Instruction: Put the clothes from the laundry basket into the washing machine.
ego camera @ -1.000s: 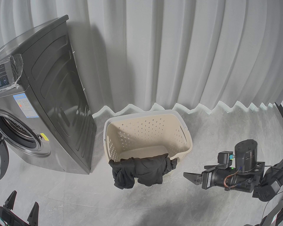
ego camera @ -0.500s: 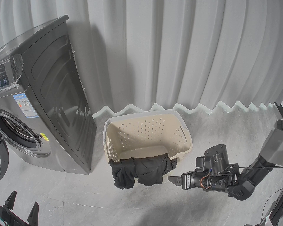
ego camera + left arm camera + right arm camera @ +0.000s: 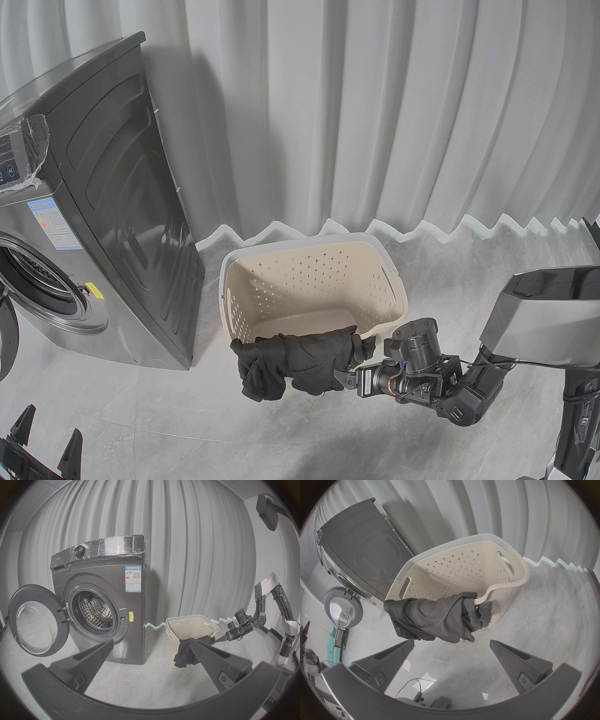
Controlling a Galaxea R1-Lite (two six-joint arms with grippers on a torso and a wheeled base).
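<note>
washer [image 3: 112, 206] left of basket [image 3: 300, 240]; clothes [image 3: 300, 365] draped over basket's near rim; r gripper [image 3: 342, 378] just right of clothes.

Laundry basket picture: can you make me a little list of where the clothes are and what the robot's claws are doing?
washing machine: grey, its door swung open
basket: cream, on the floor beside the washing machine
clothes: dark bundle draped over the basket's near rim
right claw: open, close by the clothes, holding nothing
left claw: open, raised, well away from the basket
</note>
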